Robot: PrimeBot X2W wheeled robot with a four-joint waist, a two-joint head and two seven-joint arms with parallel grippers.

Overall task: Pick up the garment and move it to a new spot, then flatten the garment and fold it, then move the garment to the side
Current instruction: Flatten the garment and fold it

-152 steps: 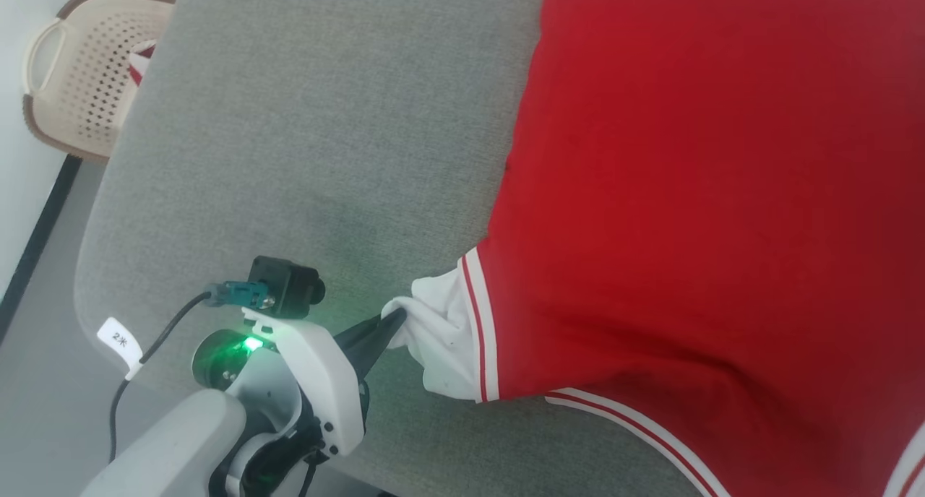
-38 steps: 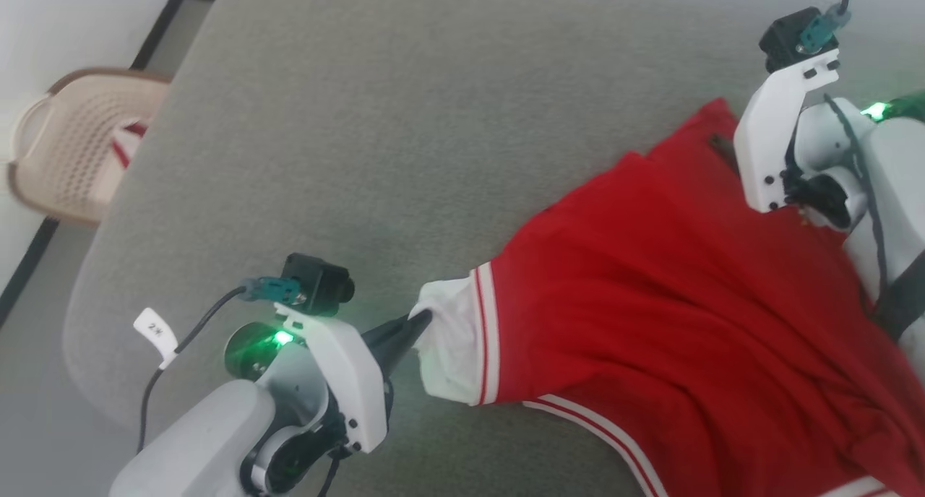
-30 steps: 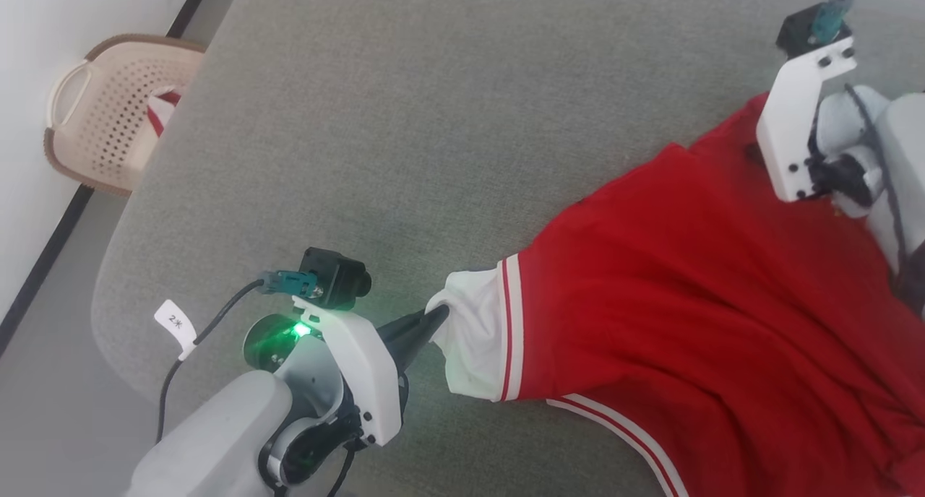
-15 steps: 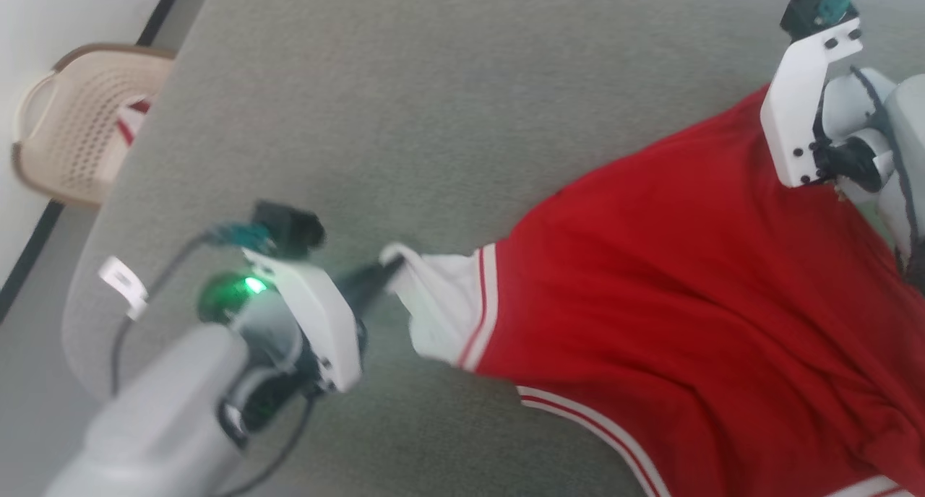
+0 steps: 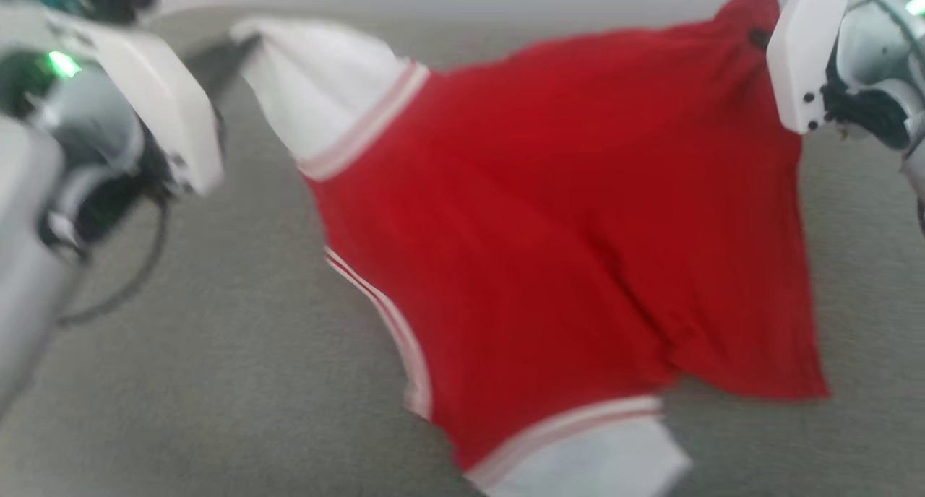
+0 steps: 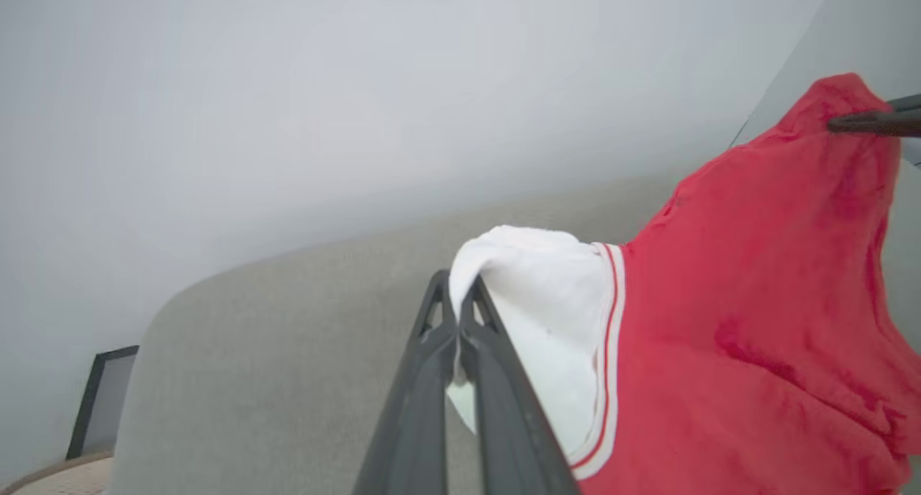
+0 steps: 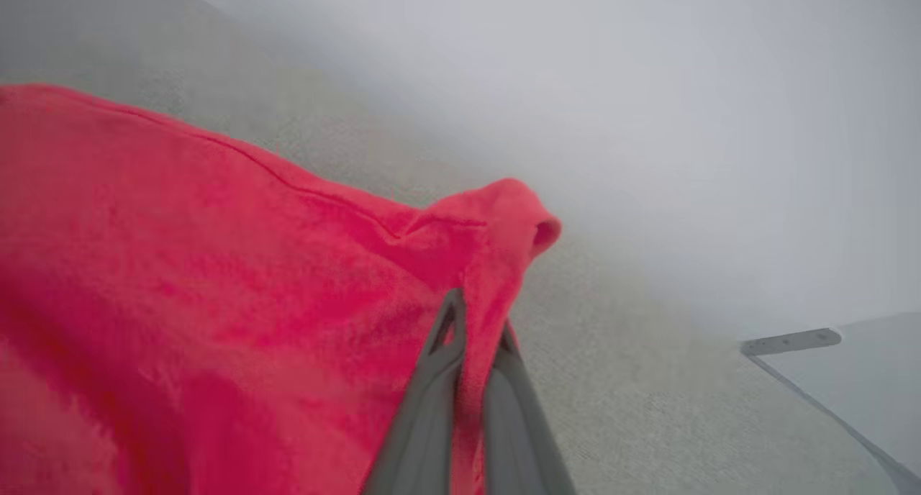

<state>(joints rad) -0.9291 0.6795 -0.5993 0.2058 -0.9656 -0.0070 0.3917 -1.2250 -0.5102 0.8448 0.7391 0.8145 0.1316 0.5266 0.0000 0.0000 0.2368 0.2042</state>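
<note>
The red garment (image 5: 549, 230) with white striped end panels hangs spread between both grippers above the grey cushioned surface (image 5: 217, 381). My left gripper (image 5: 242, 45) is shut on the white end panel (image 6: 532, 293) at the upper left; in the left wrist view its fingers (image 6: 432, 351) pinch the white cloth at the left gripper tip (image 6: 457, 290). My right gripper (image 7: 478, 311) is shut on a red corner of the garment (image 7: 216, 279), at the upper right of the head view near the wrist (image 5: 802, 56). A second white panel (image 5: 585, 461) trails low at the front.
The grey surface (image 7: 647, 380) spreads under the hanging cloth. A pale wall (image 6: 360, 85) rises behind it. A dark-framed floor strip (image 6: 101, 401) shows at the surface's far end.
Both arms have lifted the garment off the surface and it now hangs spread between them. The right gripper closed on the red corner. The head camera has shifted too.
</note>
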